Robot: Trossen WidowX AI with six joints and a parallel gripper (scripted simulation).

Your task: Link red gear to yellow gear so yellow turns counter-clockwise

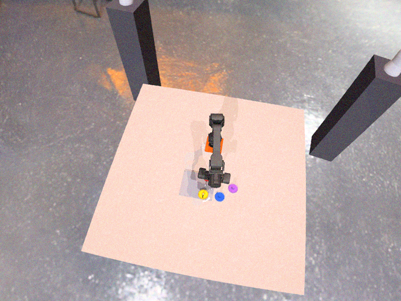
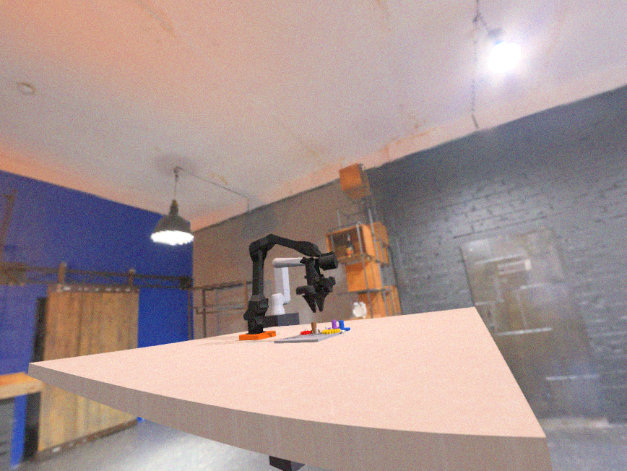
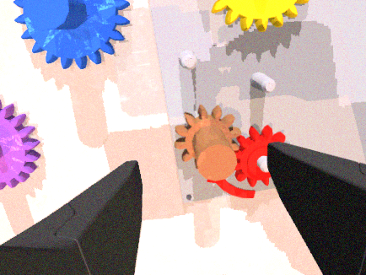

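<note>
Wrist view first, with the red gear as the landmark: it sits on a peg of the grey board, a white peg tip showing at its middle. Right beside it, on the side toward the purple gear, stands the orange-brown gear with its round handle pointing up; their teeth meet or nearly meet. Whether it lies fully flat cannot be told. The red arrow curves along the red gear's near side, partly behind that handle.

Beyond the red gear, toward the yellow gear, two bare white pegs rise: one peg nearer the red gear, the other peg nearer the blue gear. The yellow gear is on the board, farther from the red gear than both.

Blue and purple gears stand off the board on the desk, past the orange-brown gear from the red one. The tool is spread fairly wide and holds nothing, its tips above the red and orange-brown gears.
</note>
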